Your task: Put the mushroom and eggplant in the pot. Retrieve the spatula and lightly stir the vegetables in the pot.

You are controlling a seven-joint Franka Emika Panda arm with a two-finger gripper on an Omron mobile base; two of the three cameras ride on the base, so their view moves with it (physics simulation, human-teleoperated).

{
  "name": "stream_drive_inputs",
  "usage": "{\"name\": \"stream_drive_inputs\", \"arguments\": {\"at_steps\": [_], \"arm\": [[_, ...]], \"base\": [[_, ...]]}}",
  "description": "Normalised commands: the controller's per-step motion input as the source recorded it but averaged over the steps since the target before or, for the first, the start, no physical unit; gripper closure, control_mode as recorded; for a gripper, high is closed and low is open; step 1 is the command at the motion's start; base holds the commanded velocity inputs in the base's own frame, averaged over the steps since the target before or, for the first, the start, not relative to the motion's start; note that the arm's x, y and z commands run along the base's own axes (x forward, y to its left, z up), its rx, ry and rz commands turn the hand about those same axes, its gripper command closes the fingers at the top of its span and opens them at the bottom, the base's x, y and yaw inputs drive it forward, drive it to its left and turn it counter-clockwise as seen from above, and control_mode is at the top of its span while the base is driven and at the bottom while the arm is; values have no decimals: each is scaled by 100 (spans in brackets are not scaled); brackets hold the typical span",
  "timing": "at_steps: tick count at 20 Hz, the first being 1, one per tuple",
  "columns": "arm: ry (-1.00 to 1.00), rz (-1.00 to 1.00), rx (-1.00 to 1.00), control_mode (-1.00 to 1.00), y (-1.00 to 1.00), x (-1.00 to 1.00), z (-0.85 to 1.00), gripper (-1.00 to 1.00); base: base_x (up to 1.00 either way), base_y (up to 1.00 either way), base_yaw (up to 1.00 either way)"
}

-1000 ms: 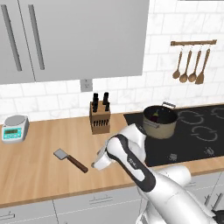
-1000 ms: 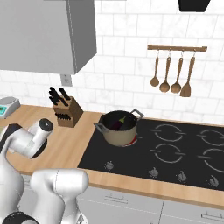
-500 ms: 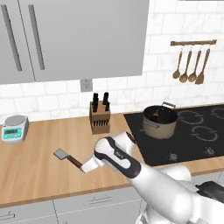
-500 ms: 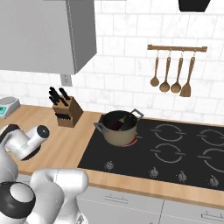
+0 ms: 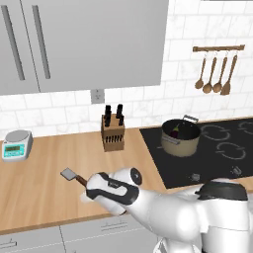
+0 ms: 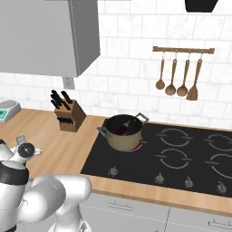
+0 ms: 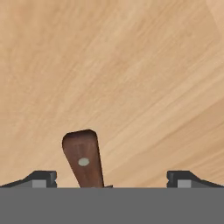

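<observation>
Kitchen, wooden table beside black stove. Eggplant already inside pot on stove. Spatula lies flat on table, handle end between spread, empty tool tips, positioned low for pickup.

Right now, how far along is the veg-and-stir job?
Done: the eggplant lies in the pot on the stove; the mushroom can't be made out. In hand: the gripper is open over the counter, with the spatula handle end between its tips, not gripped. Left: grasp it, carry it over, stir.
</observation>
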Motion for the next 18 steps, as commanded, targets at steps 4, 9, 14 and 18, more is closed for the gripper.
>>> {"name": "stream_drive_inputs", "arguments": {"at_steps": [4,9,14,18], "arm": [[3,-39,-15,-100,13,-4,41,-100],[2,-35,-14,-100,0,0,75,-100],[14,-26,-12,-100,28,6,49,-100],[26,-16,-8,-100,36,9,47,-100]], "base": [[0,0,0],[0,0,0],[0,0,0],[0,0,0]]}}
